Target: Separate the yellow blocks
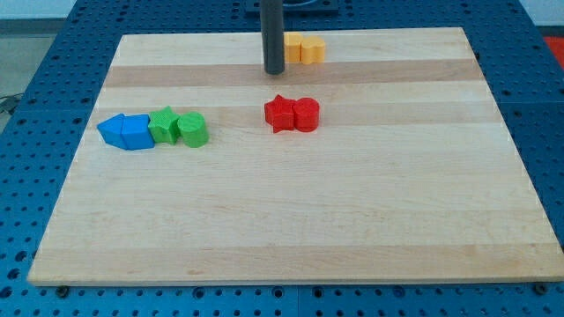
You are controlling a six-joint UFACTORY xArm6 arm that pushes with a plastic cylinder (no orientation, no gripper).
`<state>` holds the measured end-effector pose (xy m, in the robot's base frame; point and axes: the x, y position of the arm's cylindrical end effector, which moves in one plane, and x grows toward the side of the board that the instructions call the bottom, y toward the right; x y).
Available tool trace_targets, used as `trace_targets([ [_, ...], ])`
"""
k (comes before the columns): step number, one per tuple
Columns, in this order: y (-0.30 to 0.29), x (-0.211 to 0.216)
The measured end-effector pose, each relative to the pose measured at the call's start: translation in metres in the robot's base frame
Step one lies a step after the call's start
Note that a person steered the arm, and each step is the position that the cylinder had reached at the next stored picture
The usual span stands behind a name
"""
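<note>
Two yellow blocks touch each other near the view's top centre: the left one (293, 45) is partly hidden behind the rod, the right one (312, 50) looks heart-shaped. My tip (274, 71) is at the end of the dark rod, just left of and slightly below the left yellow block, close to it. I cannot tell whether it touches the block.
A red star block (279, 114) touches a red cylinder (306, 114) below the tip. At the view's left, two blue blocks (125, 131), a green star (163, 125) and a green cylinder (192, 129) stand in a row. The wooden board (291, 220) lies on a blue perforated table.
</note>
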<state>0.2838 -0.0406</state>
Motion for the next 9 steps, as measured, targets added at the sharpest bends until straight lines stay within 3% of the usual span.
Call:
trace_targets([
  [1, -0.03, -0.03],
  [2, -0.024, -0.089],
  [3, -0.008, -0.091],
  [5, 0.033, -0.072],
  [6, 0.06, -0.039],
  [9, 0.089, 0.003],
])
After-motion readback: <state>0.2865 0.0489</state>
